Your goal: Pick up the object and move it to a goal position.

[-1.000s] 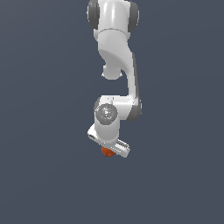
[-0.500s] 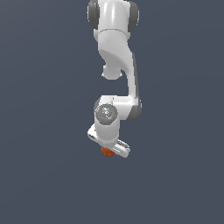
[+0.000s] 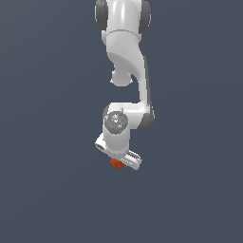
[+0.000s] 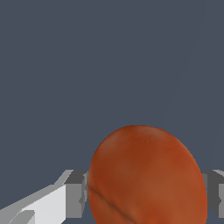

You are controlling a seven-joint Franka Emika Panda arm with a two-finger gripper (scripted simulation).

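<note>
The white, glossy, jointed robot arm reaches down from the top of the exterior view over a plain dark grey-blue surface. At its lower end sits the white gripper, seen from above, its body tilted toward the exterior view's right.

The small orange-red ball with a faintly mottled skin shows in good part under the gripper's lower edge in the exterior view; only its upper part is hidden by the gripper body.

In the wrist view the ball fills the space between the two fingers. One grey finger pad meets the ball's side, and the opposite pad meets its other side. The gripper is set wide around the ball, holding it. A dark crease line runs across the ball's lower face.

Whether the ball rests on the surface or is clear of it cannot be told.
</note>
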